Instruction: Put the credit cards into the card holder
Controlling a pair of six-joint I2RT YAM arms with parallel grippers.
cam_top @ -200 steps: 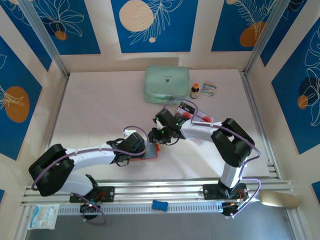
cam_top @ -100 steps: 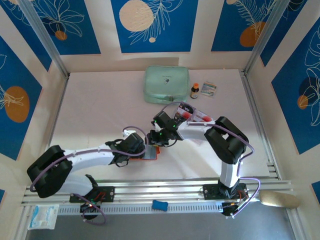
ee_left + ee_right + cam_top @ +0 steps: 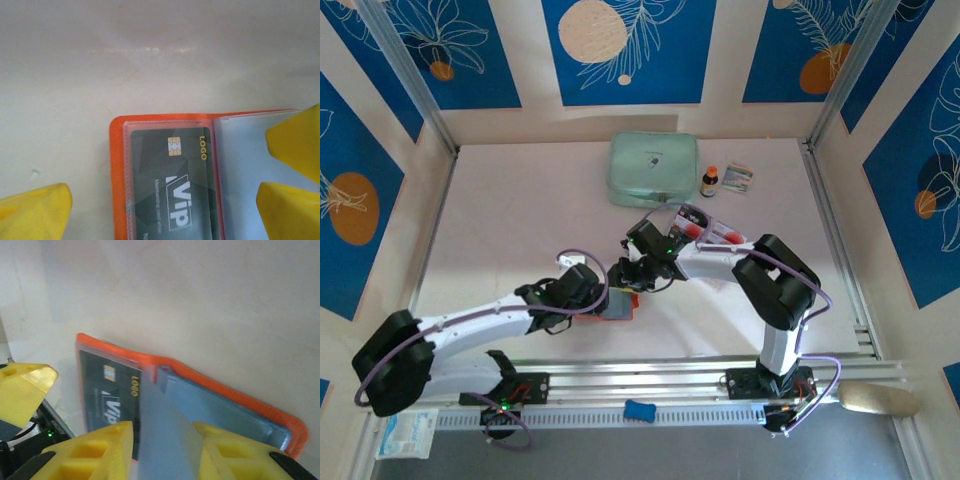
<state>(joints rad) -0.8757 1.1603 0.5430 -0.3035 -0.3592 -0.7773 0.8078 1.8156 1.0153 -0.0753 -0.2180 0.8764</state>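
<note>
Your left claw (image 3: 160,197) stands spread wide astride the open card holder (image 3: 118,165) on the table (image 3: 100,60), a dark credit card (image 3: 167,165) sleeved inside. Just beyond the card holder, your right claw (image 3: 162,432) sits half-closed around a grey leaf (image 3: 165,407), grip unclear; a tug could drag the unpinned card holder.

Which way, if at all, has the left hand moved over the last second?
Yes. The left hand has moved slightly upward, while the mint-green case stayed put.

One card holder (image 3: 118,176), several cards, one green case (image 3: 653,168), one bottle (image 3: 709,181).
</note>
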